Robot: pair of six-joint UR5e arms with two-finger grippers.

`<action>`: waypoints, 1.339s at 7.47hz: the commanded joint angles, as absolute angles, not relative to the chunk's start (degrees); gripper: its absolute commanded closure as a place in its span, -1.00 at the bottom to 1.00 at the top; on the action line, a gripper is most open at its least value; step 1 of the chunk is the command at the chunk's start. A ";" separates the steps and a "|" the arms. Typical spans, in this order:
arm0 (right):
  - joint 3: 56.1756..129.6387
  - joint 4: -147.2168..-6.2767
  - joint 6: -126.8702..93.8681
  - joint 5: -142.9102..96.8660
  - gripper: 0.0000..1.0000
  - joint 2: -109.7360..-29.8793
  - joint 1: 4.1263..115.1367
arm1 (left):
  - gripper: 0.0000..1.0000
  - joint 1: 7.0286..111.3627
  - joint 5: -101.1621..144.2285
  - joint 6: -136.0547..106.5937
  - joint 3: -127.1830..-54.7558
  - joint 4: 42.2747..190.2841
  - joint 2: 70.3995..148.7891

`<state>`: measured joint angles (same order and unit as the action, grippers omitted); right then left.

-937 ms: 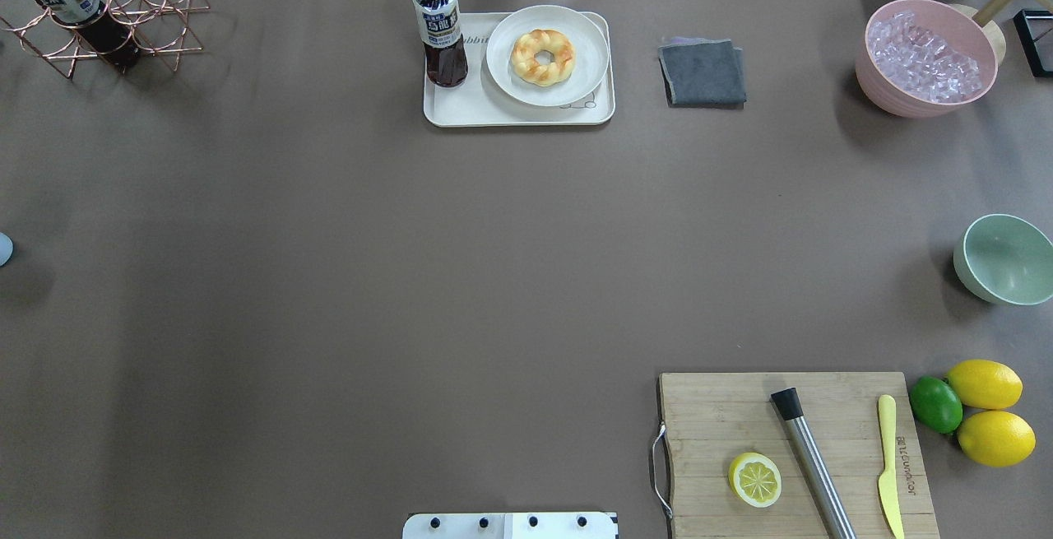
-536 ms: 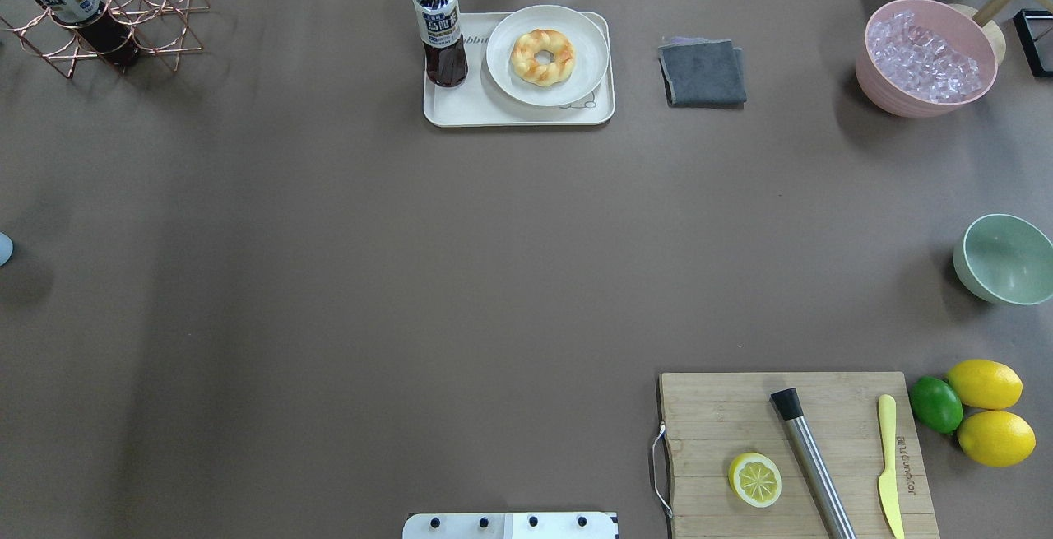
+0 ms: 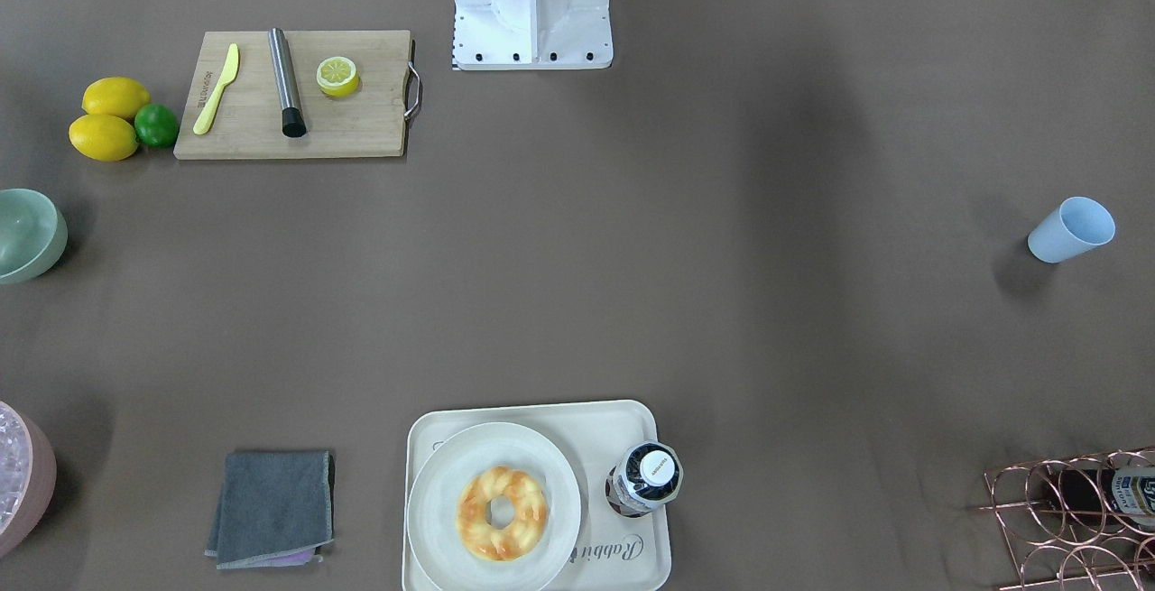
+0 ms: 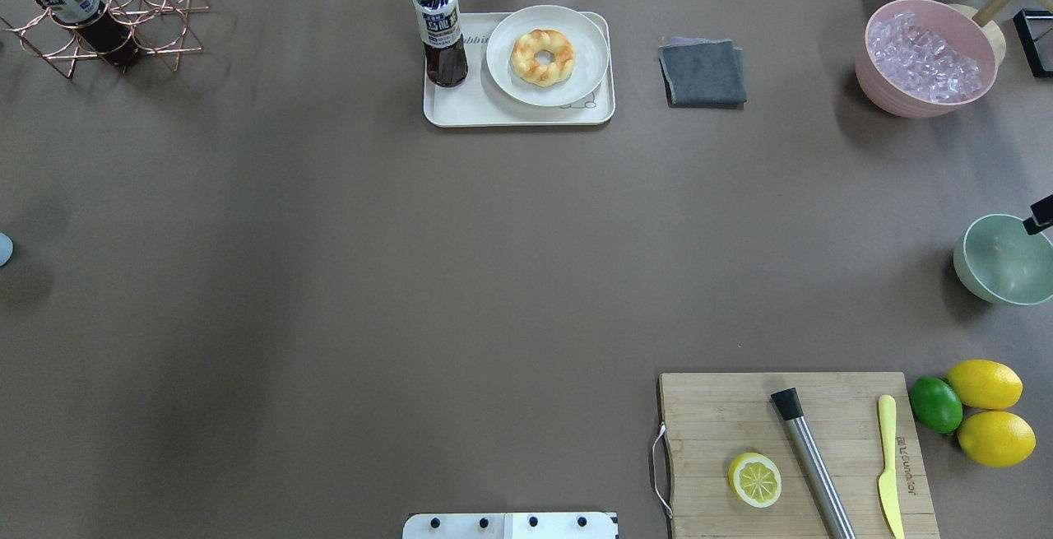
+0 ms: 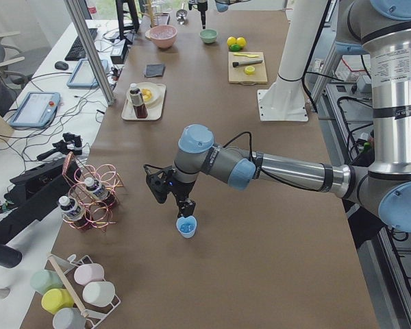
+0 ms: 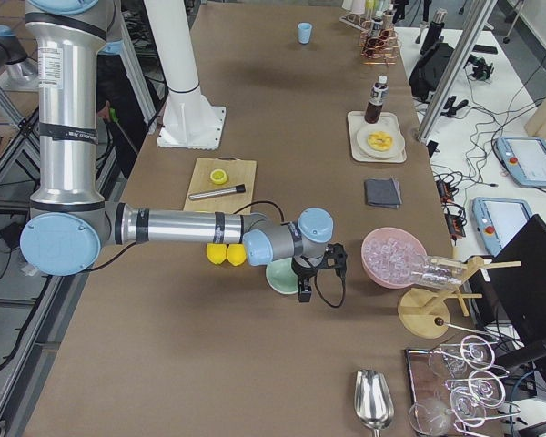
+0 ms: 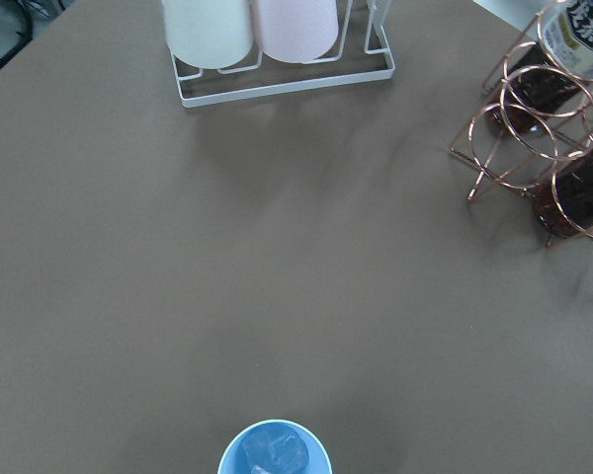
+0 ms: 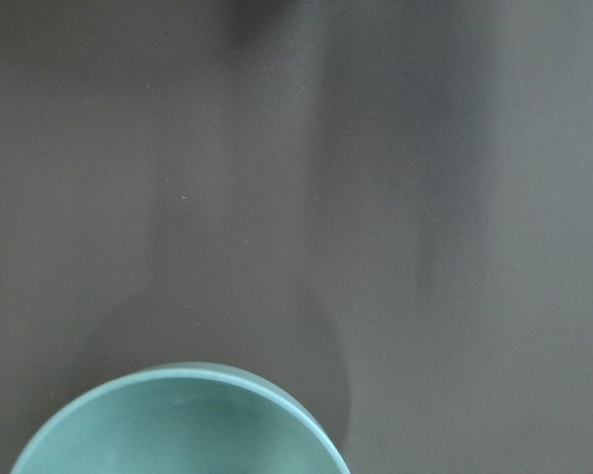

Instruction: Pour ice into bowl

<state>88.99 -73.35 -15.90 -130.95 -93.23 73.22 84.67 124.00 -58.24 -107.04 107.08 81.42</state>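
Note:
The ice (image 7: 275, 452) is a few clear cubes inside a light blue cup (image 7: 274, 460), which stands at the table's left end (image 3: 1072, 230). In the exterior left view my left gripper (image 5: 185, 208) hangs high above the table, fingers pointing down; I cannot tell if it is open. The pale mint-green bowl (image 4: 1005, 263) stands empty at the right edge and fills the bottom of the right wrist view (image 8: 178, 425). My right gripper (image 6: 304, 289) hovers beside the bowl (image 6: 280, 273). Only a black tip of it (image 4: 1041, 216) shows overhead; I cannot tell its state.
A pink tub (image 4: 872, 70) of clear pieces stands at the far right. A cutting board (image 4: 724, 415) holds a half lemon, a steel rod and a yellow knife, with lemons and a lime (image 4: 935, 404) beside it. A tray (image 4: 448, 107) with doughnut and bottle, a grey cloth (image 4: 703, 72) and a copper bottle rack (image 4: 123, 4) stand at the back.
A black tip of my right gripper has come into the overhead view at the right edge, over the bowl's rim. Nothing on the table has moved.

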 commanded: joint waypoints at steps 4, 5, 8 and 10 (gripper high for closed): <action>86.31 -69.43 -17.31 -129.64 -0.53 -93.43 71.81 | -0.94 67.09 100.41 -92.59 -108.98 103.30 81.12; 86.05 -69.35 -17.40 -129.73 -0.50 -93.43 71.55 | -0.94 64.19 96.37 -96.81 -108.98 99.36 81.21; 86.22 -69.35 -18.27 -129.73 0.39 -93.51 70.93 | -0.94 58.47 89.41 -104.47 -109.25 91.25 81.91; 86.57 -69.35 -18.90 -129.90 0.83 -93.51 70.49 | -0.94 55.99 87.19 -108.18 -108.90 82.40 87.24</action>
<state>86.31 -69.35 -18.41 -129.78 -93.46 70.84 58.20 89.13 -105.02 -109.21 89.66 83.11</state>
